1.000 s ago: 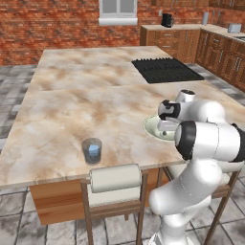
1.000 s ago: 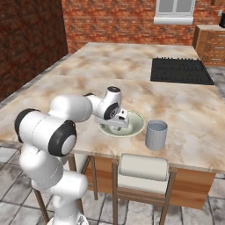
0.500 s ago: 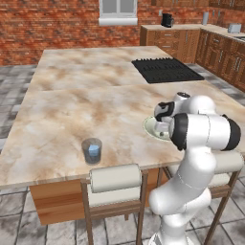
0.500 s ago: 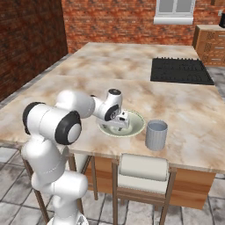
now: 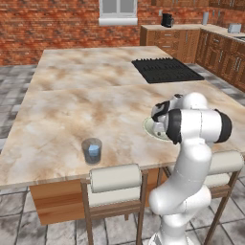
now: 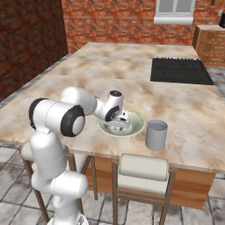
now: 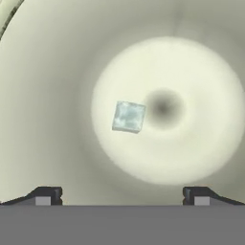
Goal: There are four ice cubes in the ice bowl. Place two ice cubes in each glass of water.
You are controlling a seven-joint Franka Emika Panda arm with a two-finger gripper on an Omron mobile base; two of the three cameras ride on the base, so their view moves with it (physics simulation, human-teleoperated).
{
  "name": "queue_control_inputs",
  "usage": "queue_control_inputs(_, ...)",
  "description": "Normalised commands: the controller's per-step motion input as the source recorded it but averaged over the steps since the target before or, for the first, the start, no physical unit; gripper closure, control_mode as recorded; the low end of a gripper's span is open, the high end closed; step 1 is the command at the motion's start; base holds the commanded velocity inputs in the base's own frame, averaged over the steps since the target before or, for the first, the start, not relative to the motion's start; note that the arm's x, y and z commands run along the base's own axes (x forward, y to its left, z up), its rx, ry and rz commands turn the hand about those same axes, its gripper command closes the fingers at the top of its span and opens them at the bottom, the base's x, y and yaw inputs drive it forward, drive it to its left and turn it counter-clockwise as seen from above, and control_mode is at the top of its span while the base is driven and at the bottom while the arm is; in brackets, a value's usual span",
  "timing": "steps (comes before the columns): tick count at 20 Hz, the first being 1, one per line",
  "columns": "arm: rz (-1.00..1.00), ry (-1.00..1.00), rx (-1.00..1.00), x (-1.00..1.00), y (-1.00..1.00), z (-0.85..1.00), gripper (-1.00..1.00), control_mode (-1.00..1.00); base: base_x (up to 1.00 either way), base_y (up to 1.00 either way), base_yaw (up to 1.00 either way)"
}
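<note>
one ice cube [image 7: 128, 116] on the ice bowl [image 7: 57, 72] floor between the wide-spread pincer [image 7: 122, 195] tips

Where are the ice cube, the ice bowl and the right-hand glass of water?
ice cube [image 7: 128, 116], hand view, top face.
ice bowl [image 6: 137, 126], right base view, inner wall.
glass of water [image 6: 156, 137], right base view, side wall.

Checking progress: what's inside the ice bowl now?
One ice cube lies on the bowl floor, seen from the hand. From the base views, the arm covers much of the bowl.
</note>
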Motion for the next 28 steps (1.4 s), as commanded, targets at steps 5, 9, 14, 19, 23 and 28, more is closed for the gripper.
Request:
queue_control_inputs(5,0.0,-0.01,0.0,0.17,0.0,-0.15,-1.0,-1.0,0.0,0.0,0.0)
queue_control_inputs(9,0.0,0.0,0.0,0.14,-0.03,-0.18,-1.0,-1.0,0.0,0.0,0.0)
queue_control_inputs(14,0.0,-0.01,0.0,0.2,-0.07,-0.16,-1.0,-1.0,0.0,0.0,0.0)
queue_control_inputs(19,0.0,-0.03,0.0,0.24,-0.11,-0.12,-1.0,-1.0,0.0,0.0,0.0)
queue_control_inputs(23,0.0,-0.05,0.0,0.24,-0.1,-0.05,-1.0,-1.0,0.0,0.0,0.0)
queue_control_inputs(28,0.0,-0.03,0.0,0.13,-0.13,-0.07,-1.0,-1.0,0.0,0.0,0.0)
